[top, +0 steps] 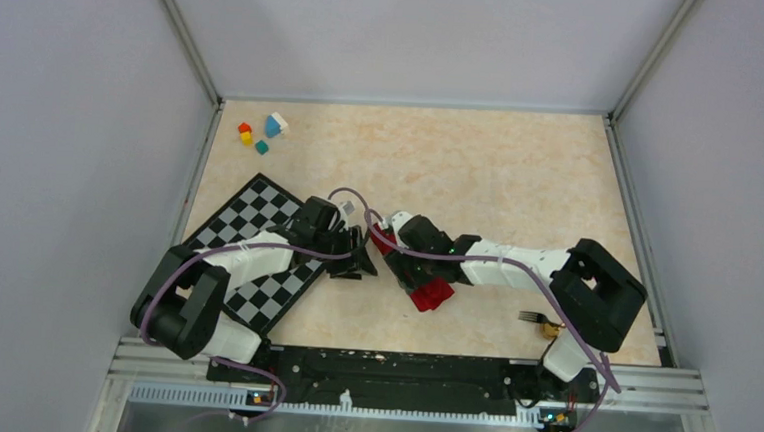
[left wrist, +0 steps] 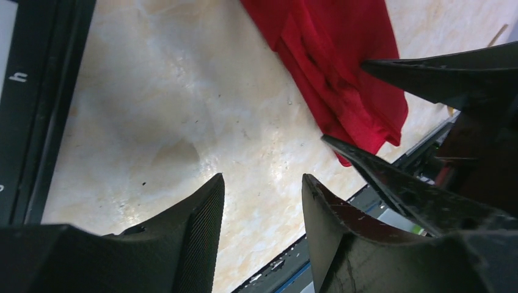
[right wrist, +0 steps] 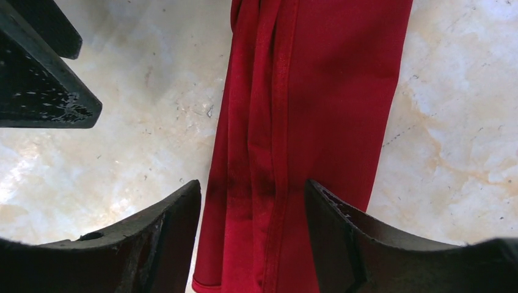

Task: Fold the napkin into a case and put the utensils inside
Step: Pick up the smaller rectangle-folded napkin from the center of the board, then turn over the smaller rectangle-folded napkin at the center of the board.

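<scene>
a letter "h" is read on the black border of the checkered mat, at 9 o'clock in the left wrist view. the napkin, folded into a long strip, is laid at mid-table. it is partly hidden from above by the right gripper, whose jaws are part open over it. the left gripper is parted over bare table, nothing gripped. the fork and spoon are seen at the napkin's 3 o'clock, the coloured blocks at 11.

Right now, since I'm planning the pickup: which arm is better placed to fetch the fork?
Likely right. The fork and spoon lie beside the right arm's base; the right gripper hangs open over the cloth. The left gripper is across the cloth from them.
</scene>
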Tool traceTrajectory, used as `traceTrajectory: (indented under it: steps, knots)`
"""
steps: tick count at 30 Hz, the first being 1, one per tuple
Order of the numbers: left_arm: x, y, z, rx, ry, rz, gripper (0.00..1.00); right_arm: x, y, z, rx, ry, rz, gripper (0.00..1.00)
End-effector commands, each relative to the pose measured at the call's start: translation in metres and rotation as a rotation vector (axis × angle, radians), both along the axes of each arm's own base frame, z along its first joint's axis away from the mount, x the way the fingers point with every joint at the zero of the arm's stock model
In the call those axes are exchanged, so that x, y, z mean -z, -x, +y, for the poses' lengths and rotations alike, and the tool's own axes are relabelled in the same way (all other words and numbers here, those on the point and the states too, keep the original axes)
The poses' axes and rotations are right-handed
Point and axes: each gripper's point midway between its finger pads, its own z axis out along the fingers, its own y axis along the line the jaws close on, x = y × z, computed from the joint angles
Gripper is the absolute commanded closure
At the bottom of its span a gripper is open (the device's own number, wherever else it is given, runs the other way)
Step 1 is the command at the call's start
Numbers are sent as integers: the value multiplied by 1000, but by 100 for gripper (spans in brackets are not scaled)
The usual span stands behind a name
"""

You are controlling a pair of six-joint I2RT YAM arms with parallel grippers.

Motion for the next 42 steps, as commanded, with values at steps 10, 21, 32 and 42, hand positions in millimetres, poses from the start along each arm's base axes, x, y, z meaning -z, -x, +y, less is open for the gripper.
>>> traceTrajectory:
  steps: [10, 21, 32, 42]
  knots:
    - [-12, -4, -7, 3, 61, -56, 46, 6, -12, 6, 50, 184, -170, 50]
    - [-22, -2, 8, -34, 9, -107, 46, -22, -13, 15, 160, 96, -217, 100]
    - [-81, -10, 40, -195, -50, -297, 48, -107, 26, 79, 149, -703, 377, 100]
    - [-114, -10, 35, -180, 7, -357, 47, -78, 12, 42, 253, -1067, 709, 100]
